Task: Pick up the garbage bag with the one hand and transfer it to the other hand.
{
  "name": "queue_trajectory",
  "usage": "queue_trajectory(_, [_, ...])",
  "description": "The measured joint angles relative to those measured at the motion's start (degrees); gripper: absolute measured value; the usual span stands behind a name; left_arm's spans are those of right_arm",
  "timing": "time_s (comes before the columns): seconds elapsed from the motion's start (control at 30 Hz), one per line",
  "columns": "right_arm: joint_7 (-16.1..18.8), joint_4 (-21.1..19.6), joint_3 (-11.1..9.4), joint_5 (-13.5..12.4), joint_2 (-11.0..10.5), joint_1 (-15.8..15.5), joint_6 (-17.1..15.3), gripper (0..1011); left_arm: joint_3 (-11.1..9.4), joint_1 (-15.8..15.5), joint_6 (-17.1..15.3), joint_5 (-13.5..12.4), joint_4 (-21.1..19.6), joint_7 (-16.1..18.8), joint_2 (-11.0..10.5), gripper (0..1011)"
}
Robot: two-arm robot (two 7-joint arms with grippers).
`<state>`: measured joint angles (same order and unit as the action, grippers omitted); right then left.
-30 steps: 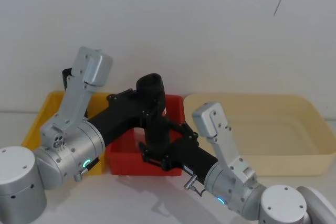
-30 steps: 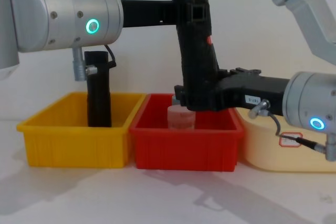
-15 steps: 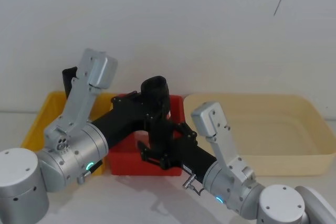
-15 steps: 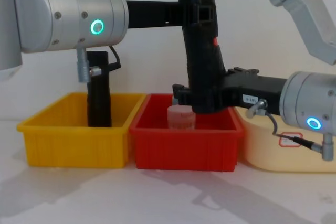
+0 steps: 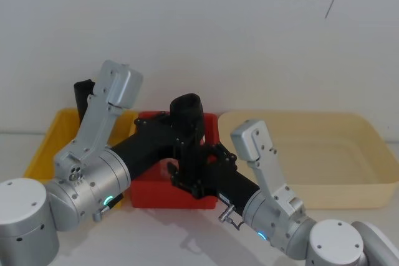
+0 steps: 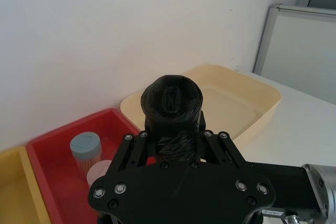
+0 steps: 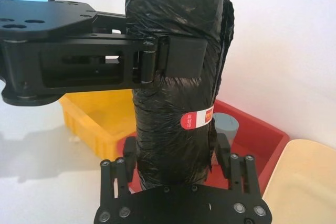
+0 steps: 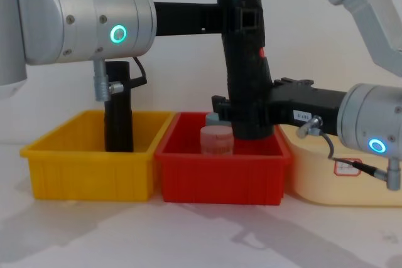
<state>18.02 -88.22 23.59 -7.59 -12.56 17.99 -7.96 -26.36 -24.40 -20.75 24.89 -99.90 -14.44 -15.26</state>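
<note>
Both left tool [image 8: 242, 20] and right tool [image 8: 251, 116] at garbage bag [image 8: 246, 70] (over red bin [image 8: 220, 177]).

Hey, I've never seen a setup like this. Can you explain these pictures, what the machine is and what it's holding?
This is a two-armed robot seen through four of its own cameras: one on its head looking down, one on its chest looking across the table, one on each wrist. The left gripper, on the green-ringed arm, clamps a black garbage bag roll near its top, upright above the red bin. The right gripper, on the blue-ringed arm, sits around the roll's lower part; whether it grips yet is unclear. On the table stand a yellow bin holding a second black roll, the red bin with small jars, and a cream tub.
</note>
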Motion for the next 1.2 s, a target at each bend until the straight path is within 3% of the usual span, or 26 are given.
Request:
queue_trajectory(0.4, [-0.16,0.04,-0.14,0.14,0.06,-0.07,0.26,586,-0.09,0.08,-0.15,0.08,-0.21,0.00,-0.06,379])
queue_trajectory(0.77, [-0.19,0.07,-0.24,0.21,0.12,-0.13,0.40,569,-0.13,0.12,-0.19,0.12,-0.29,0.01,-0.10,383])
queue_trajectory(1.03, [-0.20,0.24,-0.45,0.12,0.21,-0.28,0.74,568,-0.13,0.15,-0.25,0.12,-0.30,0.01,-0.12,570])
queue_trajectory(1.13, [-0.26,0.24,-0.58,0.06,0.24,-0.36,0.79,569,-0.13,0.15,-0.25,0.12,-0.30,0.01,-0.12,705])
queue_trajectory(1.2, [-0.31,0.24,-0.64,0.04,0.25,-0.40,0.79,569,-0.13,0.15,-0.25,0.12,-0.30,0.01,-0.12,743])
